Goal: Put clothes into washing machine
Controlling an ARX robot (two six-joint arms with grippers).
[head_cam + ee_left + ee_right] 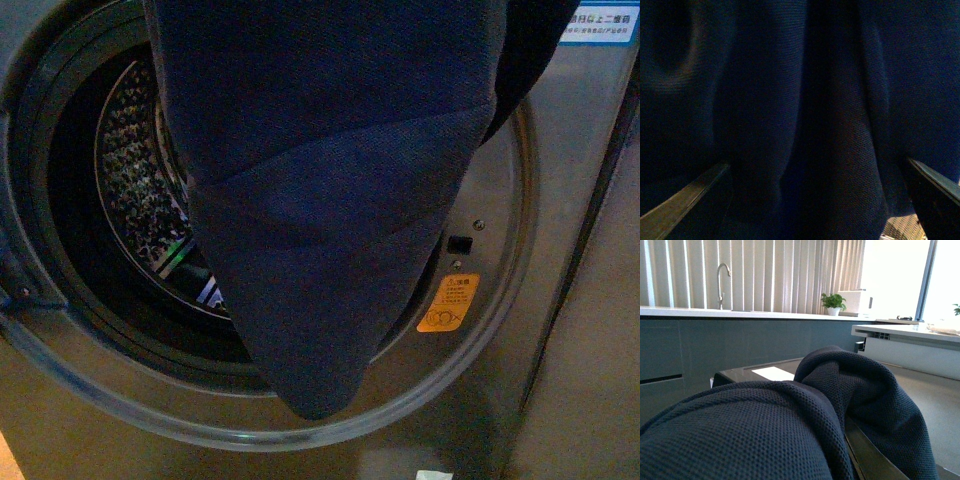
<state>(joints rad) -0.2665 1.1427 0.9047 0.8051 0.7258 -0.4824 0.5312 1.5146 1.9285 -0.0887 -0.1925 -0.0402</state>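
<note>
The clothes (320, 200), a large dark navy woven garment, hang from above in front of the washing machine's (560, 300) round porthole and cover its middle and right. The lower tip hangs near the porthole's bottom rim. The perforated steel drum (140, 190) shows at the left behind the black gasket. In the left wrist view the clothes (805, 120) fill the picture; my left gripper (815, 200) is open, its fingers (680, 202) spread either side of the fabric. In the right wrist view the clothes (765, 430) bunch over my right gripper, which is shut on them; one finger (865, 455) shows.
An orange warning sticker (447, 303) sits at the lower right inside the door ring. A blue label (598, 24) is at the machine's top right. The right wrist view shows a counter with a tap (722, 282), vertical blinds and a potted plant (832, 302).
</note>
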